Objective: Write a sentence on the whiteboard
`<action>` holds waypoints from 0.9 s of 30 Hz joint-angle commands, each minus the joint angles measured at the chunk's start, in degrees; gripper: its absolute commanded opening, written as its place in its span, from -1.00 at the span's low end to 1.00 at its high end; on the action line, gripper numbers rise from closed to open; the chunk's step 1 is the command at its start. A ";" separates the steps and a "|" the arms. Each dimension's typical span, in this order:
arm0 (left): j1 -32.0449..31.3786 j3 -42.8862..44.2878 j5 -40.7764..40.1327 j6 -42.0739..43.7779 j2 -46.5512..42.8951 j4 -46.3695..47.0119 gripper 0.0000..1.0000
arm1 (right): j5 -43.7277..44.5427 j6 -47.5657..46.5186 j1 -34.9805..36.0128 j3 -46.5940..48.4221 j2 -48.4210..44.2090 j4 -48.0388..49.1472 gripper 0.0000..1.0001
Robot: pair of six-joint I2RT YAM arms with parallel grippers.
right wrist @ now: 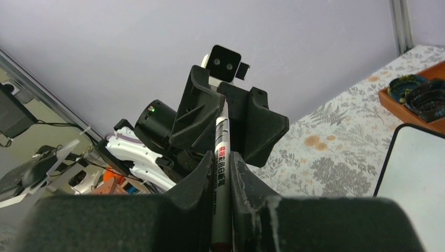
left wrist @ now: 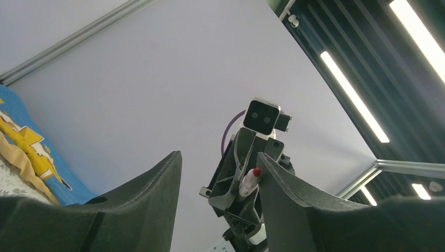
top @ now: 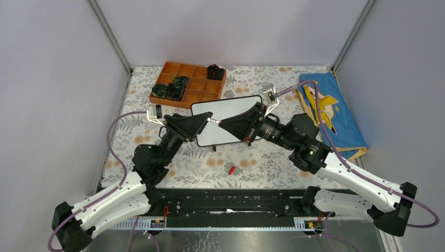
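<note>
bearing the whiteboard point(top: 215, 135), a floral table point(top: 262, 163) sits between grey walls point(top: 225, 31).

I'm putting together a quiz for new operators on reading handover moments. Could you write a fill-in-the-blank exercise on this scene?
1. The marker is clamped in the jaws of the ___ arm.
2. The left gripper has its jaws ___, not gripping the marker.
3. The compartment tray behind the whiteboard is ___.
4. The cloth to the right of the whiteboard is mainly ___.

Missing words: right; open; orange; blue.
</note>
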 commanded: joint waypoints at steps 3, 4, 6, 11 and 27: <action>-0.29 1.16 3.90 2.17 0.97 1.97 0.20 | -3.11 -2.11 0.60 4.14 0.25 -3.48 -1.00; -0.30 1.39 4.13 2.41 1.13 2.18 0.13 | -3.19 -2.20 0.63 4.54 0.51 -3.96 -1.00; -0.30 1.43 4.16 2.50 1.31 2.81 -0.06 | -3.65 -2.46 0.59 5.64 1.23 -5.16 -1.00; -0.30 0.85 3.71 2.49 0.89 2.96 -0.64 | -5.16 -3.59 0.60 9.16 3.52 -8.92 -1.00; -0.30 -0.09 -7.00 -3.05 -0.67 2.68 -1.00 | 0.50 1.45 0.66 3.08 3.56 11.51 0.21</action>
